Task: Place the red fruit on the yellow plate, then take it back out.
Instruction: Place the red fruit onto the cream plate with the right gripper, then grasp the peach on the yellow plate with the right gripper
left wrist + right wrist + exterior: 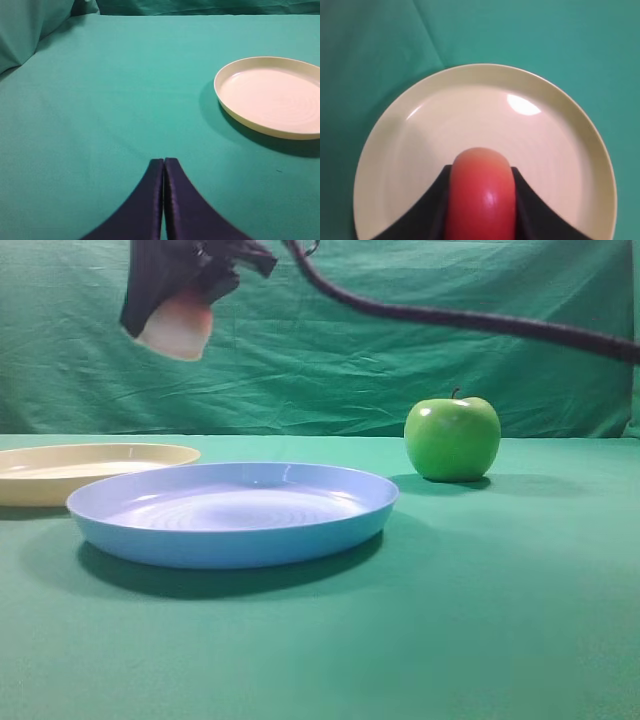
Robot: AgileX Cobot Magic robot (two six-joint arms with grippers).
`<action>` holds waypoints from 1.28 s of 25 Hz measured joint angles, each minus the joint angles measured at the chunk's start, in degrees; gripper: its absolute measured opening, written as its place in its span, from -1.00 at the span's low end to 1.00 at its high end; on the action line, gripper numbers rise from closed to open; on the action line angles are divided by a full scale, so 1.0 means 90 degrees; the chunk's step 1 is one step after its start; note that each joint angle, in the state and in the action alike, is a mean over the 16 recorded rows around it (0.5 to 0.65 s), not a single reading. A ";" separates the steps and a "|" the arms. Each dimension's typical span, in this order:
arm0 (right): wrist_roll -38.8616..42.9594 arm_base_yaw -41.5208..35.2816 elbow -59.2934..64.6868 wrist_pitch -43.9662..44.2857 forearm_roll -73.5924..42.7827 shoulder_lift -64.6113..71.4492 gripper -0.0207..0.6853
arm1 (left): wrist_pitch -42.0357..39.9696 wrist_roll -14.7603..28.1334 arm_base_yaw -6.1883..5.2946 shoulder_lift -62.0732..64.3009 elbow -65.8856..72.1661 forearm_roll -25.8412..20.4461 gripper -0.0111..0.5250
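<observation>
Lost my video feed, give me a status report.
Right gripper shut on red fruit, high above yellow plate. Left gripper shut, empty. Blue plate, green apple off to the side.

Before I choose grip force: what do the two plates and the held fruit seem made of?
Yellow plate: likely plastic, smooth and semi-glossy, with a bright highlight. Blue plate: probably the same, showing faint moulded rings. Red fruit: smooth, mostly matte skin with a small sheen; real or imitation cannot be told.

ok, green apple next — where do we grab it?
Across the widest part of the green apple, coming straight down, fingers on either side of the stem. It stands upright with open cloth all around. This is a judgement; its rounded, glossy skin may slip higher up.
</observation>
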 joint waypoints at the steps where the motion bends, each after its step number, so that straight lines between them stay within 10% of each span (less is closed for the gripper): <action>1: -0.0067 0.0028 -0.0029 -0.0114 0.0047 0.0096 -0.18 | 0.0000 0.0000 0.0000 0.0000 0.0000 0.0000 -0.96; 15: -0.0291 -0.0041 -0.0085 -0.0528 0.0317 0.0282 0.71 | 0.0000 0.0000 0.0000 0.0000 0.0000 0.0000 -0.96; 32: 0.1509 -0.1041 0.0100 0.1734 0.0040 -0.2206 -0.86 | 0.0000 0.0000 0.0000 0.0000 0.0000 0.0000 -0.96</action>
